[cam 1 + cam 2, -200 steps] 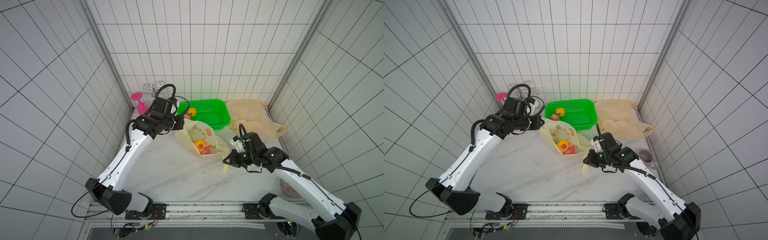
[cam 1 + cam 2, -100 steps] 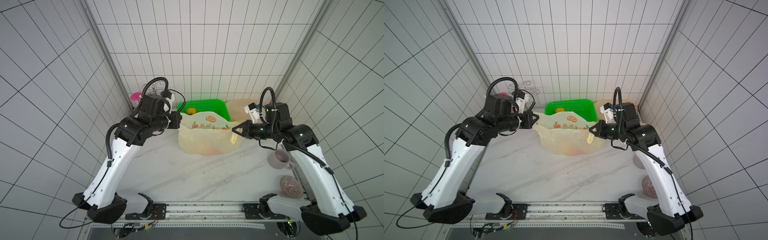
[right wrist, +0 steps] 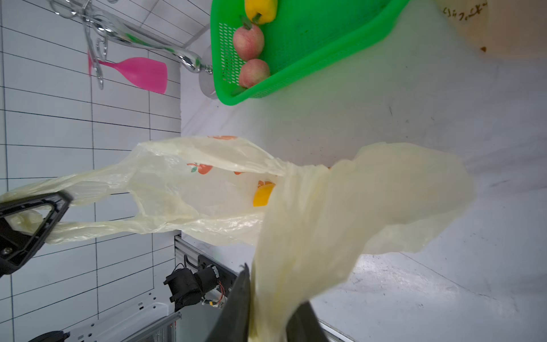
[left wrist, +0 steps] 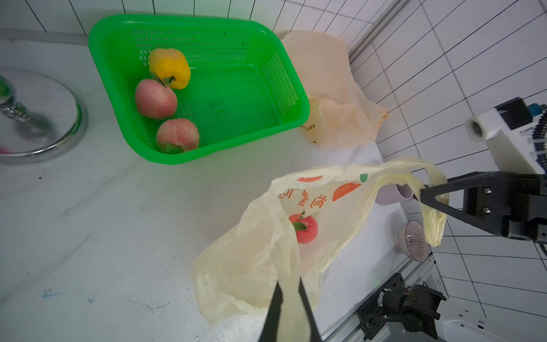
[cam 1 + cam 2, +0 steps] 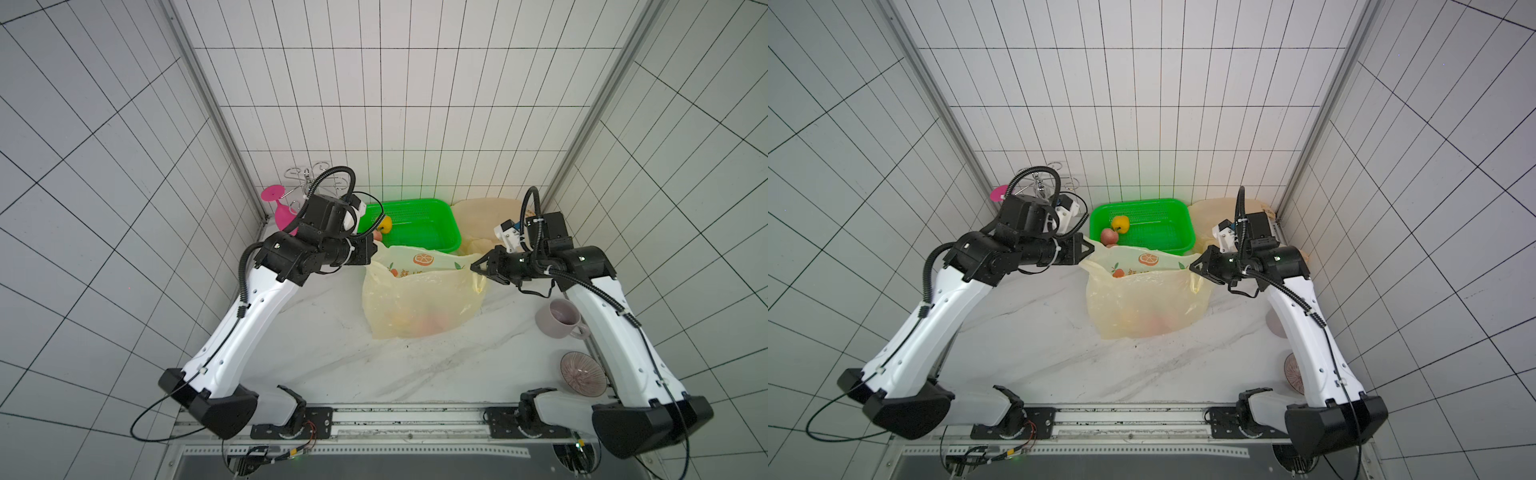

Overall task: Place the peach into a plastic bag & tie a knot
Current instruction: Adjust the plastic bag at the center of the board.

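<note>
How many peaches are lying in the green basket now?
2. One peach lies next to the yellow pepper; the second peach lies against the green basket wall. None seems hidden there.

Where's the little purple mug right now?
In a top view the purple mug sits near the right edge of the table, beside the right arm, just behind the ribbed bowl.
</note>
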